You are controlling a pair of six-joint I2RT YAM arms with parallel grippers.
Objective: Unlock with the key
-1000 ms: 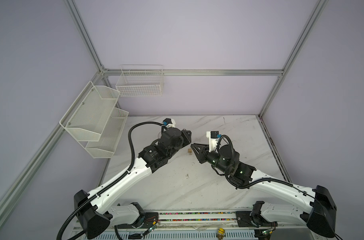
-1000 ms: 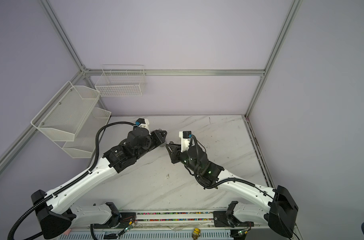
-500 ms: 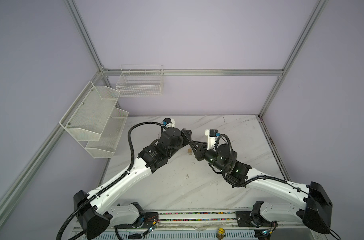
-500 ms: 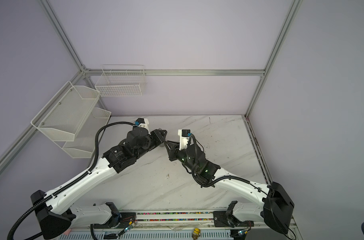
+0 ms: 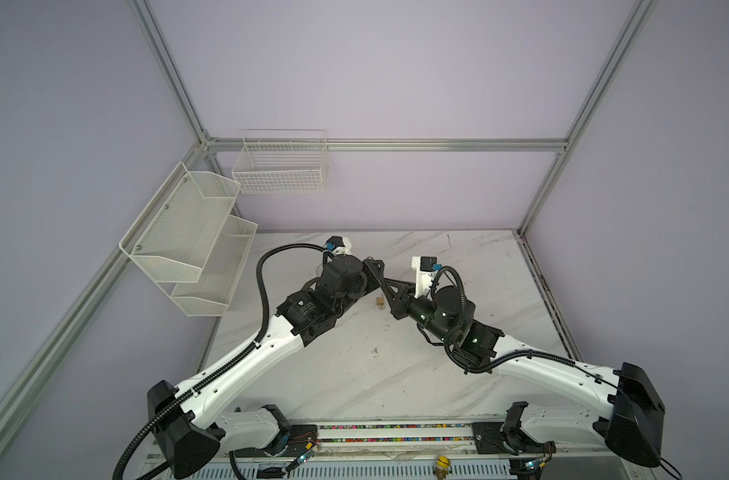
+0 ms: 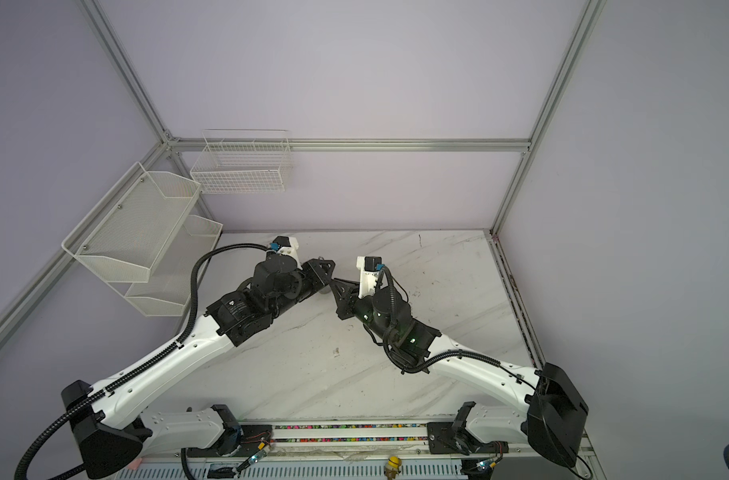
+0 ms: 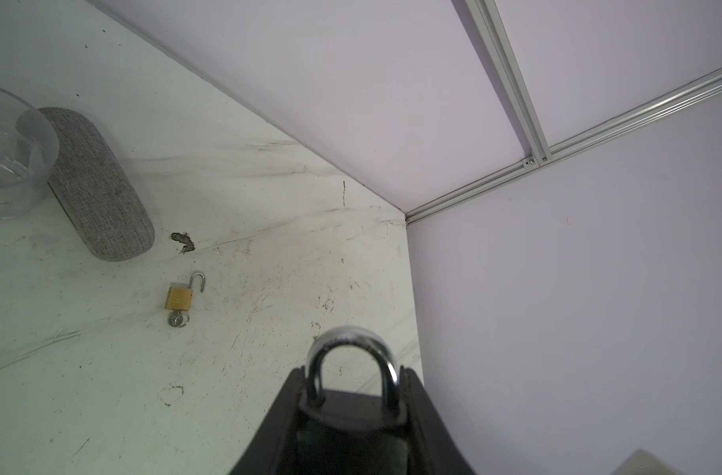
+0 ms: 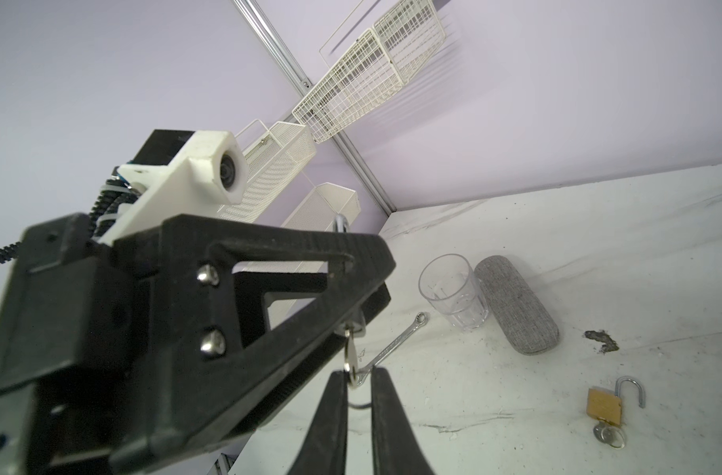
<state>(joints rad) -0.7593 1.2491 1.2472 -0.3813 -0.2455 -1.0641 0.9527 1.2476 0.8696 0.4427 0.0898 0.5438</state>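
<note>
My left gripper is shut on a black padlock, held off the table with its silver shackle sticking out past the fingertips. A silver key hangs from the padlock's underside. In the right wrist view my right gripper stands with its fingers on either side of the key's head and ring. The key lies against one finger, and a narrow gap still shows beside the other. In both top views the two grippers meet tip to tip above the table's middle.
A small brass padlock lies on the table with its shackle open and keys in it. It also shows as the brass padlock in the left wrist view. Beyond it are a clear glass, a grey case and a wrench. White wire baskets hang on the left wall.
My right gripper has moved left and up to the left gripper's tip. Its jaws have narrowed around the hanging key. The left arm has held still.
</note>
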